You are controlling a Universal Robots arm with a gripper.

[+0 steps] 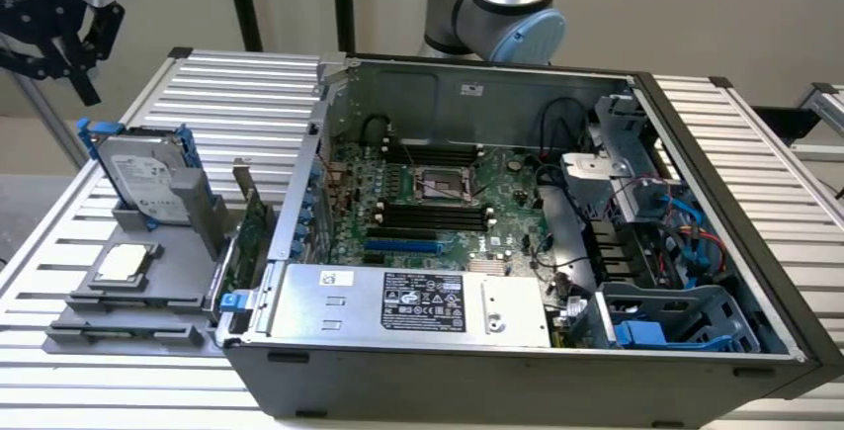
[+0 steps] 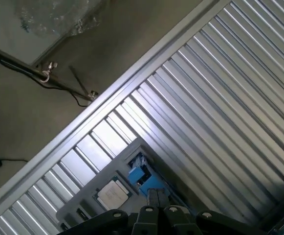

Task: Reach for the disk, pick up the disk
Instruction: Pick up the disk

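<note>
The disk (image 1: 142, 181) stands upright in a grey holder (image 1: 158, 282) on the slatted table at the exterior view's left, a silver-grey drive with a white label between blue rails. My gripper (image 1: 73, 74) hangs well above and behind it, near the exterior view's top left corner, touching nothing. In the wrist view the disk (image 2: 141, 175) appears end-on from above as a blue and grey edge just past my gripper (image 2: 156, 197), whose fingers sit together, shut on nothing.
A small square silver chip (image 1: 125, 262) lies flat on the holder in front of the disk. The open computer case (image 1: 528, 203) fills the table's middle and right, its left wall close beside the holder. The table edge (image 2: 83, 132) and floor lie beyond.
</note>
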